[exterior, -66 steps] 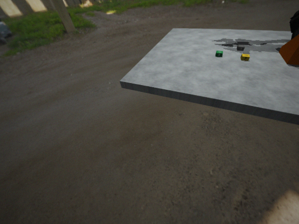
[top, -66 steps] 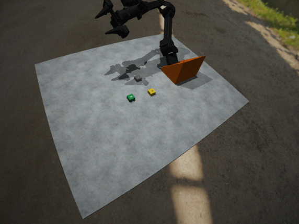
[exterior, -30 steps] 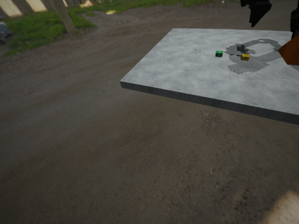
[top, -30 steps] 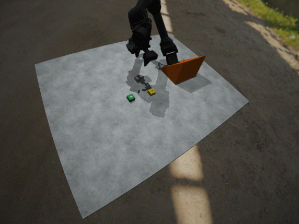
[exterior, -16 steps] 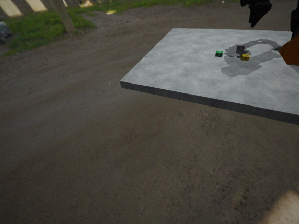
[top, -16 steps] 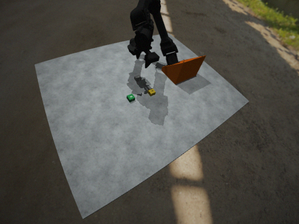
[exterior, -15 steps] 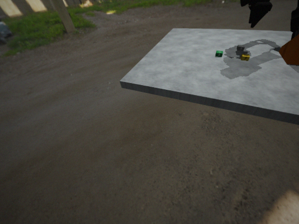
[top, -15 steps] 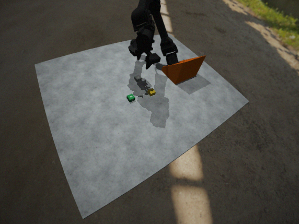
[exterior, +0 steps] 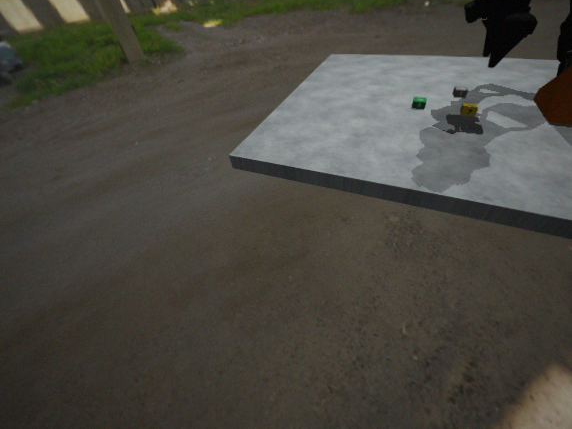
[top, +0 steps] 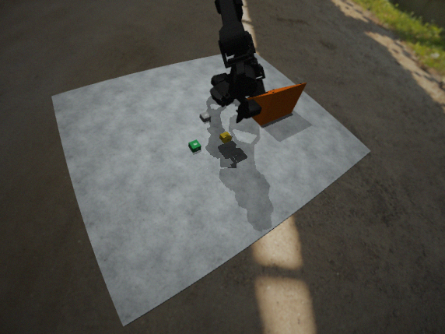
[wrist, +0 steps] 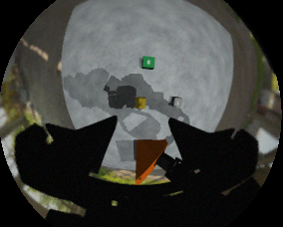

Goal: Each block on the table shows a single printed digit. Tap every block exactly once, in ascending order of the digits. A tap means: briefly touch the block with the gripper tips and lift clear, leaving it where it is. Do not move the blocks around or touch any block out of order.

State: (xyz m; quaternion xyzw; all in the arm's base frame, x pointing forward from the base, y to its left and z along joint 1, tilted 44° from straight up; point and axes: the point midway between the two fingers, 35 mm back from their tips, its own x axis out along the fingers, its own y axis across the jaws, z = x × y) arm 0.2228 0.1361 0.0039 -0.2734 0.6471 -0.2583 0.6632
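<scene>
A green block [top: 194,145] [exterior: 419,103] [wrist: 148,62] bears a small pale digit, too blurred to tell. A yellow block [top: 226,137] [exterior: 469,109] [wrist: 141,103] bears a dark digit that looks like a 7 in the exterior view. A light grey block [top: 204,117] [exterior: 460,91] [wrist: 176,102] shows no readable digit. All three stand apart on the table. My gripper [top: 230,113] [wrist: 143,119] is open and empty, high above the table. In the wrist view the yellow block lies just beyond the gap between the fingertips, the grey one to its right and the green one farther out.
An orange panel [top: 278,103] [exterior: 557,98] [wrist: 148,154] stands tilted on the grey table [top: 136,211] [exterior: 325,136] [wrist: 199,50] near the arm's base. The arm's shadow falls across the table around the yellow block and next to the grey one.
</scene>
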